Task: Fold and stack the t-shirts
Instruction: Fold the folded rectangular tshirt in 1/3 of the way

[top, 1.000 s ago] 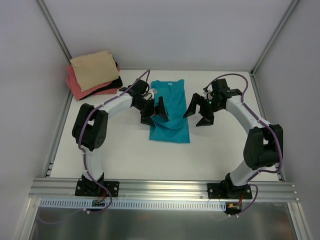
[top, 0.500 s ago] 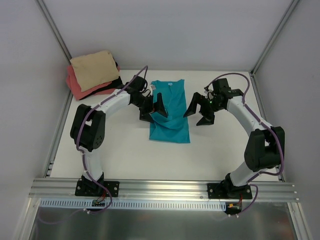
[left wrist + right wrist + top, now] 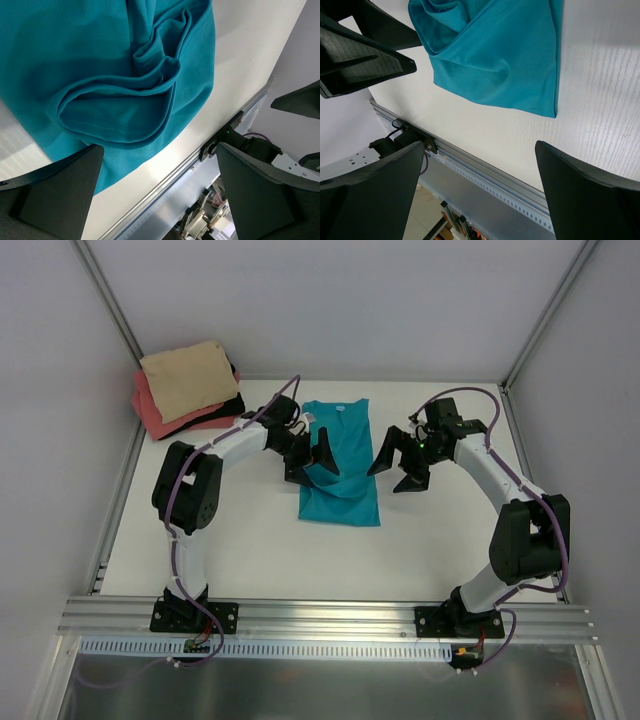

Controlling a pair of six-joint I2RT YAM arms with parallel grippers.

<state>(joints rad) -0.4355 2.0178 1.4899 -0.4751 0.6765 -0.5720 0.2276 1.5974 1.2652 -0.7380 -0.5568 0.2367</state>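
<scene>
Since a second ago the left arm [image 3: 235,447] has swung its elbow inward and the left claw [image 3: 312,463] has edged toward 12 o'clock over the teal t-shirt [image 3: 345,475]. The right claw [image 3: 398,464] has barely shifted. Both claws gape wide, holding nothing.

The teal t-shirt lies mid-way across the desk [image 3: 250,540] as a narrow lengthwise strip, neck toward 12 o'clock. A rumpled bulge of doubled cloth sits on its 9 o'clock edge, under the left claw.

My judgement is to tidy that first. Pinch the loose layers together and draw them flat, then bring the 6 o'clock hem up to the neck. The right claw hangs just beside the 3 o'clock edge, apart from the cloth.

At 10 o'clock the tan t-shirt [image 3: 188,378] rests on the coral-pink t-shirt [image 3: 160,418], with a dark cloth [image 3: 232,401] showing between them. All three lie well apart from the teal one, and nothing blocks the way.
</scene>
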